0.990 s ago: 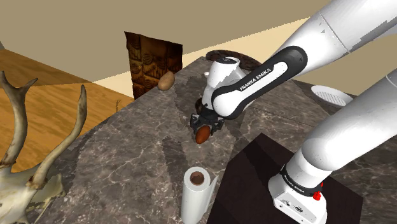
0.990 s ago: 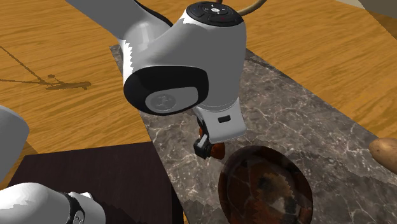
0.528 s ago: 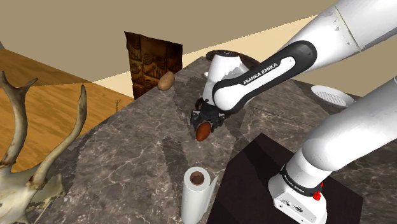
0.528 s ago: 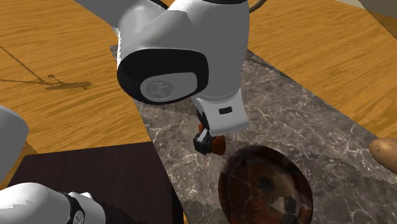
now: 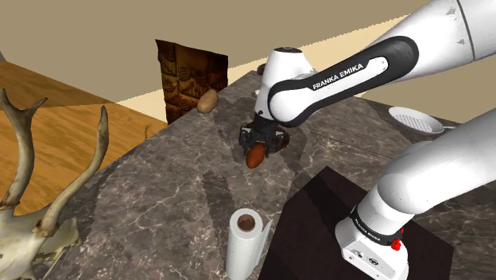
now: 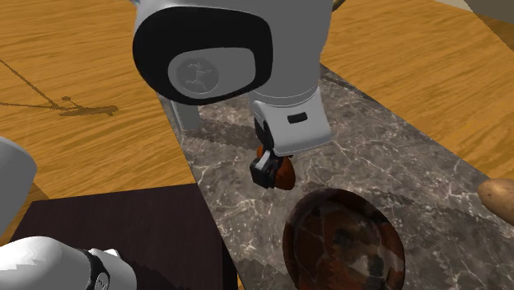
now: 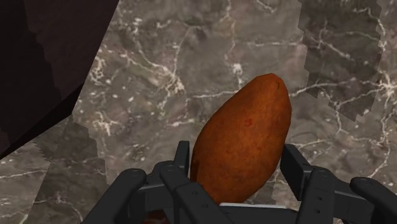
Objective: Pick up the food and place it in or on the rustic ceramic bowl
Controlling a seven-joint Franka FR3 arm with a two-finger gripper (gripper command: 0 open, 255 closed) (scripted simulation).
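Observation:
A reddish-brown sweet potato [image 7: 245, 143] is clasped between my black fingers [image 7: 182, 167] and hangs in the air over the marbled counter. In the shoulder view the gripper [image 5: 256, 151] holds the sweet potato [image 5: 255, 158] above the middle of the counter. In the second exterior view the gripper [image 6: 274, 171] and the sweet potato [image 6: 284, 173] hover just beside the rim of a dark brown glazed bowl [image 6: 344, 241], on the side toward that view's upper left.
A pale potato [image 5: 207, 101] lies by a carved wooden block [image 5: 188, 75] at the counter's far end. A paper-towel roll [image 5: 245, 241] stands near the dark stand [image 5: 318, 231]. Antlers [image 5: 36, 187] lie at the shoulder view's left. A white dish [image 5: 413, 119] sits at the right.
The arm has lifted and swung the sweet potato upward and slightly toward the bowl; the grip on it is unchanged.

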